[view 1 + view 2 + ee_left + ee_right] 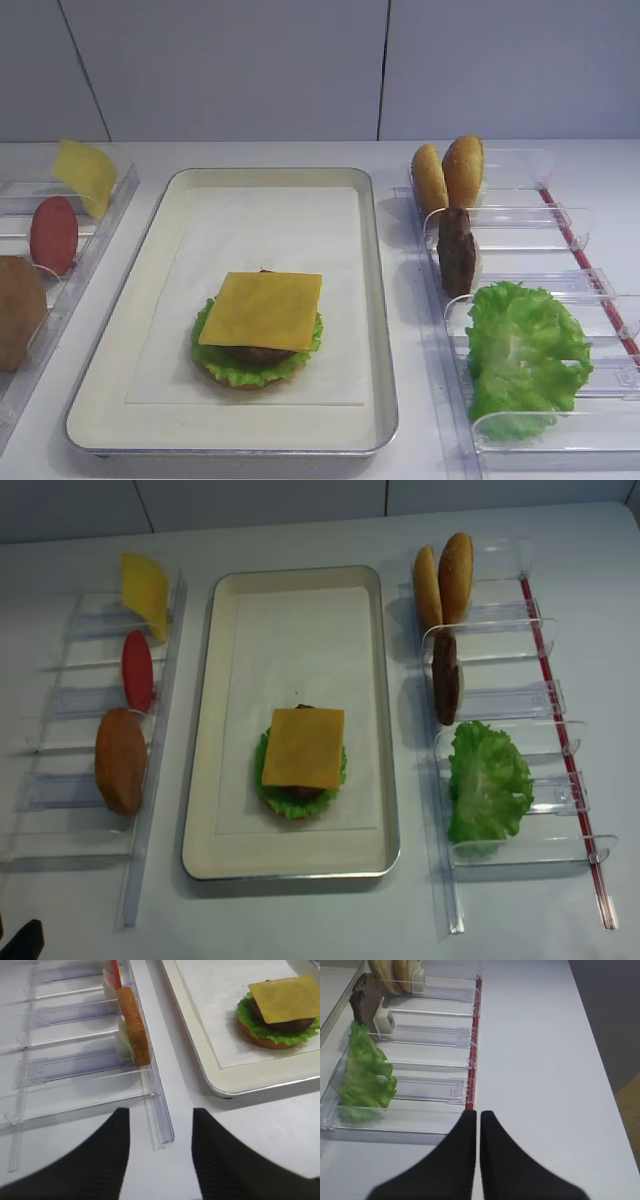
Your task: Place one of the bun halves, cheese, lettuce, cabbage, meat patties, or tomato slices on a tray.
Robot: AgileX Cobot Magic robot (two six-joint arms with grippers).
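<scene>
The cream tray (380, 300) lies in the middle of the table. On its paper liner stands a stack: a bun half, lettuce, a meat patty, and a cheese slice (262, 310) on top. The left bin holds another cheese slice (146, 590), a tomato slice (137, 670) and a bun half (135, 1025). In the right bin stand two bun halves (447, 172), a patty (457, 250) and lettuce (365, 1072). My left gripper (161, 1111) is open and empty, over the table between the left bin and the tray's near corner. My right gripper (478, 1112) is shut on nothing, near the right bin's front end.
Clear plastic divided bins flank the tray, one on the left (60, 780) and one on the right (540, 630). A red strip (476, 1020) runs along the right bin's outer side. The table's right edge (602, 1060) lies beyond it. A wall stands behind.
</scene>
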